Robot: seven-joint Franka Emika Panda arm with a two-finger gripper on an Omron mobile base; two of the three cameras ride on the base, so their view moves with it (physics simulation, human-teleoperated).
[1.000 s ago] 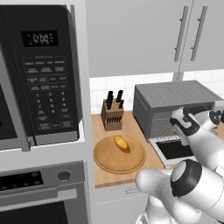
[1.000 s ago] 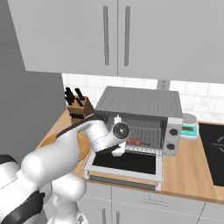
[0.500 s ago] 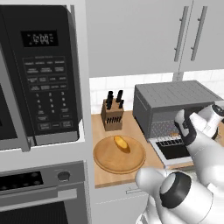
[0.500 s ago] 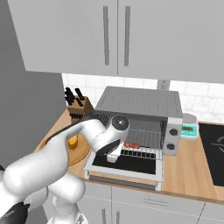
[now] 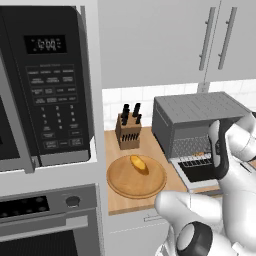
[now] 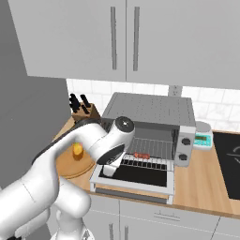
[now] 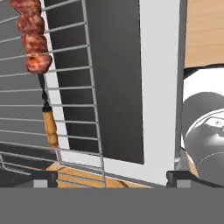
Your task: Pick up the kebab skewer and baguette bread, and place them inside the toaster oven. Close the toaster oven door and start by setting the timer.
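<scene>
backing off with the pincer [image 7: 111, 178] now spread wide and empty, having let go of the kebab skewer [image 7: 37, 57], which lies on the toaster oven [image 6: 154, 115] rack just ahead. baguette bread [image 5: 139, 164] is next, far off on the board.

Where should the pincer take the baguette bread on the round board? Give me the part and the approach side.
Grip the baguette bread across its short width at mid-length, probably coming straight down. It lies flat on the wooden board with its long axis slanting, and nothing crowds it. The knife block stands behind, so a top approach looks safest.
</scene>
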